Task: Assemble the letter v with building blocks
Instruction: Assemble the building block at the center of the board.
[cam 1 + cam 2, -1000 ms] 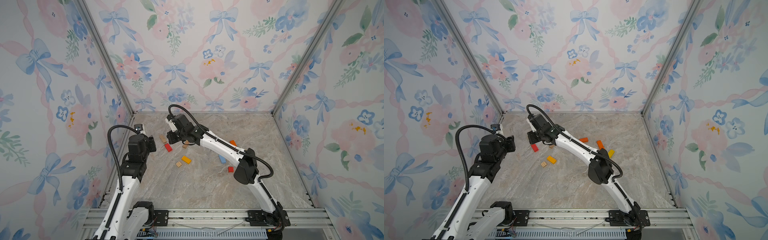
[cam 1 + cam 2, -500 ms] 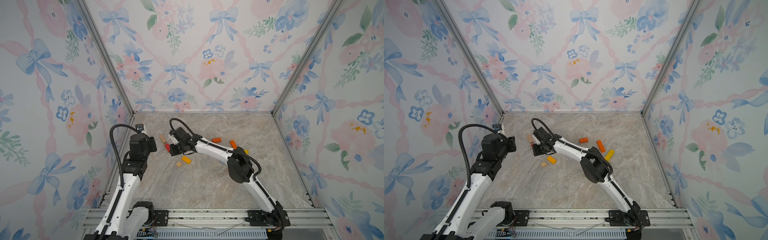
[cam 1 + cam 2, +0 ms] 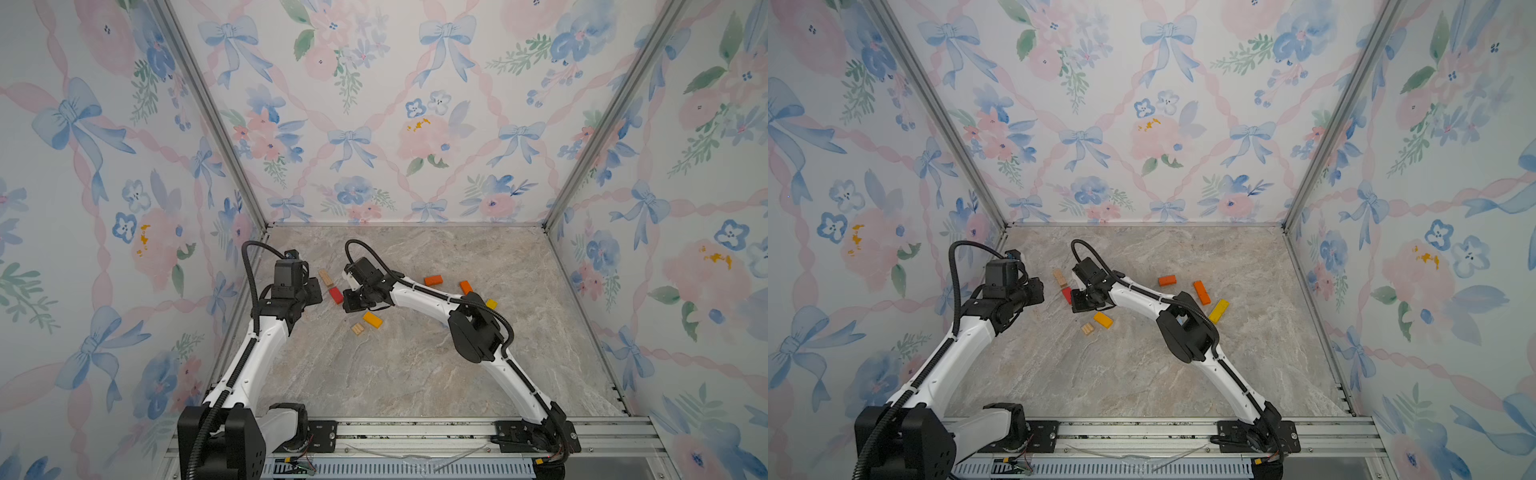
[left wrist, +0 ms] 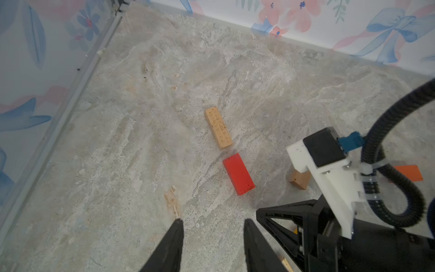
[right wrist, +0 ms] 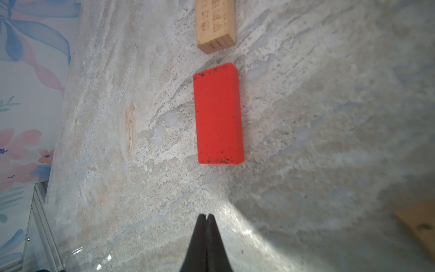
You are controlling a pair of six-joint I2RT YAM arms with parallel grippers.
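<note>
The building blocks lie scattered on the marble floor. A natural wood bar (image 3: pixel 326 277) and a red block (image 3: pixel 336 295) lie end to end with a small gap, also seen in the left wrist view as wood bar (image 4: pixel 218 127) and red block (image 4: pixel 238 173). My right gripper (image 5: pixel 206 215) is shut and empty, its tip just short of the red block's (image 5: pixel 219 115) end. My left gripper (image 4: pixel 213 222) is open with nothing between its fingers, hovering left of the red block. A yellow-orange block (image 3: pixel 372 320) and a small wood square (image 3: pixel 357 329) lie in front of the right gripper (image 3: pixel 347 301).
Two orange blocks (image 3: pixel 1167 280) (image 3: pixel 1201 292) and a yellow one (image 3: pixel 1219 311) lie to the right, by the right arm's elbow (image 3: pixel 1187 332). Another small wood block (image 4: pixel 300 180) sits under the right wrist. The left wall's metal rail (image 4: pixel 70 99) runs close to the left arm.
The right arm has dropped, bringing its shut gripper to the red block's end. The left gripper has edged toward the blocks and narrowed slightly.
</note>
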